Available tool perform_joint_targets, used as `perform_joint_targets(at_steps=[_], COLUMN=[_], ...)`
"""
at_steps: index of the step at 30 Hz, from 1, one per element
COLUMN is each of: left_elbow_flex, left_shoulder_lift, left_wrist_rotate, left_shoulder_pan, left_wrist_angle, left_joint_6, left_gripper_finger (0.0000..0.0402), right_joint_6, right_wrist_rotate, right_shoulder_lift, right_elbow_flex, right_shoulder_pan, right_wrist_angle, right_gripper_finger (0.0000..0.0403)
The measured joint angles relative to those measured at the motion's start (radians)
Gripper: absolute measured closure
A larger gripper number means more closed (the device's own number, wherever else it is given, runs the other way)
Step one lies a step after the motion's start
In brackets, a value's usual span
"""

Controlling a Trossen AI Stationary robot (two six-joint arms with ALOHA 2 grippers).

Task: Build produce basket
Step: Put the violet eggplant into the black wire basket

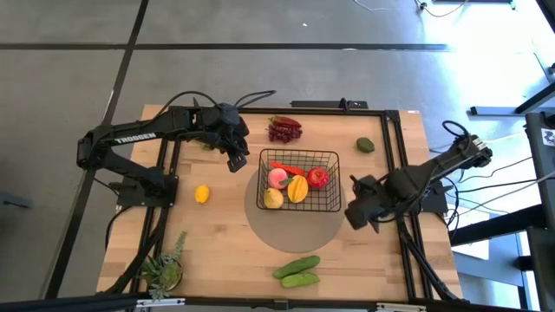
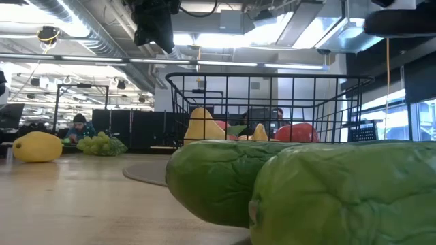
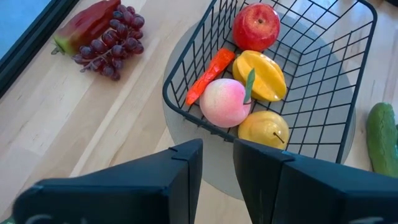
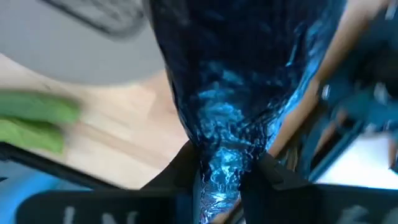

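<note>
The black wire basket [image 1: 299,180] stands on a round grey mat [image 1: 293,227] at mid-table. It holds a red apple [image 3: 256,26], a star fruit [image 3: 266,74], a peach [image 3: 225,102], a yellow fruit [image 3: 263,129] and a carrot [image 3: 210,76]. My left gripper [image 3: 217,180] hovers left of the basket, open by a narrow gap with nothing in it. Right of the mat, my right gripper [image 1: 358,213] is shut on a dark glossy eggplant [image 4: 242,74]. My right gripper pinches the eggplant's narrow end [image 4: 221,163] between its two fingers [image 4: 180,169]. The fingers point down from above. The eggplant widens away from them and hangs below, over the mat's right edge and the bare wood.
A lemon [image 1: 201,194] lies left of the basket. Purple grapes with a red fruit [image 1: 284,130] lie at the far edge. A small green fruit [image 1: 365,145] sits far right. Two cucumbers [image 1: 297,270] lie at the near edge, green grapes [image 2: 101,144] beyond the lemon, and a potted plant [image 1: 165,270] near left.
</note>
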Motion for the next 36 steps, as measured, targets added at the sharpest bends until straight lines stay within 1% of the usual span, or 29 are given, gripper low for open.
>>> perform_joint_targets(at_steps=[3,5,8,11,14,16,21,26,30,36], left_elbow_flex=[0.000,0.000,0.000,0.000,0.000,0.000,0.000,0.000,0.000,0.000], left_shoulder_lift=[0.000,0.000,0.000,0.000,0.000,0.000,0.000,0.000,0.000,0.000], left_wrist_rotate=[0.000,0.010,0.079,0.140,0.201,0.225,0.229,0.229,0.229,0.227], left_shoulder_pan=[0.000,0.000,0.000,0.000,0.000,0.000,0.000,0.000,0.000,-0.001], left_wrist_angle=[0.000,0.000,0.000,0.000,0.000,0.000,0.001,0.005,0.004,0.004], left_joint_6=[0.002,0.031,0.107,0.173,0.229,0.234,0.232,0.227,0.227,0.226], left_gripper_finger=[0.0321,0.0321,0.0321,0.0321,0.0321,0.0321,0.0321,0.0321,0.0321,0.0321], right_joint_6=[-0.112,-0.223,-0.404,-0.589,-0.786,-0.927,-1.279,-1.537,-1.674,-1.747], right_wrist_rotate=[0.089,0.140,0.195,0.237,0.238,0.238,0.221,0.156,0.144,0.147], right_shoulder_lift=[0.000,0.000,0.000,0.000,0.007,0.018,0.084,0.197,0.288,0.390], right_elbow_flex=[0.038,0.056,0.071,0.072,0.072,0.072,0.072,0.072,0.072,0.072], right_shoulder_pan=[-0.061,-0.114,-0.210,-0.305,-0.392,-0.439,-0.527,-0.568,-0.576,-0.585], right_wrist_angle=[-0.005,-0.003,0.024,0.096,0.234,0.342,0.609,0.743,0.767,0.785], right_gripper_finger=[0.0341,0.0341,0.0341,0.0341,0.0341,0.0341,0.0341,0.0341,0.0341,0.0341])
